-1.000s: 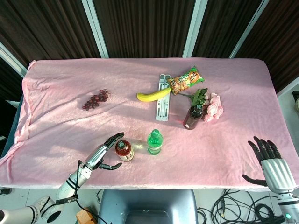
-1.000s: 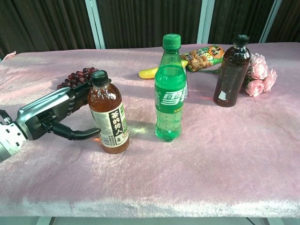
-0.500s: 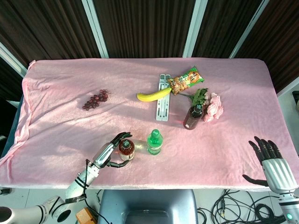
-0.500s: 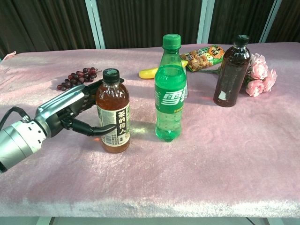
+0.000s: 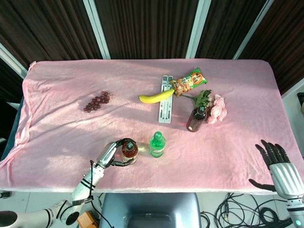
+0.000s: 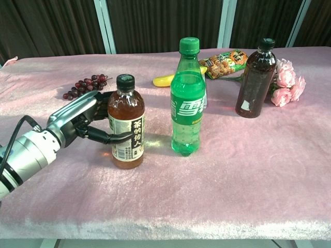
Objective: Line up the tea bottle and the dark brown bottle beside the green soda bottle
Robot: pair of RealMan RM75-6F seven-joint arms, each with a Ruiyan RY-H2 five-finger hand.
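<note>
Since a second ago the left hand (image 6: 77, 121) has tipped the tea bottle (image 6: 125, 124) upright, and its dark fingers (image 6: 111, 137) now wrap the bottle's body where before they only flanked it. The right hand (image 5: 281, 167) has barely shifted; it hangs off the counter's near edge with fingers spread and nothing in them.

The counter (image 6: 248, 170) is covered in a pink plush cloth with a soft, slightly creased nap. The tea bottle stands upright on it within the left hand's grasp: squat clear plastic with a rounded shoulder, amber liquid, a black ribbed cap, and a white and green label with dark characters. Just beyond the fingertips, to the hand's right, stands the green soda bottle, taller, of translucent green plastic with a waisted body and green screw cap. The dark brown bottle (image 6: 255, 72) is well apart from the hand, farther right and back, slim, with a black cap and deep reddish-brown contents; it touches a bunch of pink roses (image 6: 287, 82).

Behind the hand lies a cluster of dark grapes (image 6: 85, 85). Farther off are a smooth yellow banana (image 5: 156, 96), a glossy orange snack packet (image 5: 188, 81) and a flat pale metal stand (image 5: 165, 105).
</note>
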